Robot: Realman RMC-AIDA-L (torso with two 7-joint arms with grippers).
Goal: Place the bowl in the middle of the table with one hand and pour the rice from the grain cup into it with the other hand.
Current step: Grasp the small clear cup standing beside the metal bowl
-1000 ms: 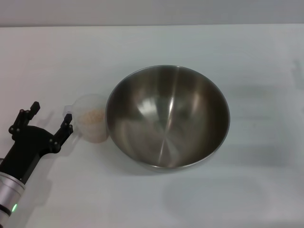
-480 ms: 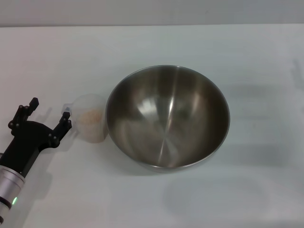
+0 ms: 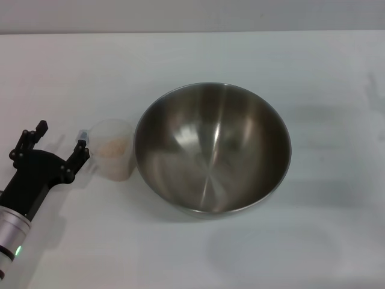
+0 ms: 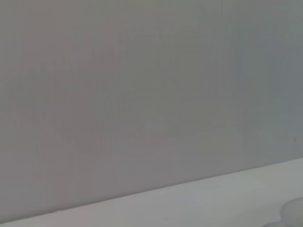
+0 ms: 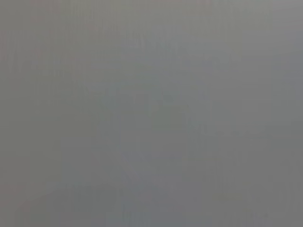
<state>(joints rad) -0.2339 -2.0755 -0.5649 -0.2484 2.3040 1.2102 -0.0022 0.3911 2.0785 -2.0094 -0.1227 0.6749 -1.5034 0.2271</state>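
The large steel bowl [image 3: 212, 149] sits on the white table [image 3: 313, 66] near its middle, with nothing inside it. Against its left side stands the small frosted grain cup [image 3: 114, 149], holding pale rice [image 3: 113, 146]. My left gripper [image 3: 60, 140] is open just left of the cup, its right finger close to the cup's handle, nothing between the fingers. The right gripper is out of view. The left wrist view shows only a grey wall, a strip of table [image 4: 227, 203] and the cup's edge.
Bare white tabletop lies all around the bowl, with a grey wall [image 3: 192, 15] behind the far edge. The right wrist view is plain grey.
My left gripper has drawn back slightly to the left and toward the far side. The bowl has stayed put; the cup has shifted slightly left.
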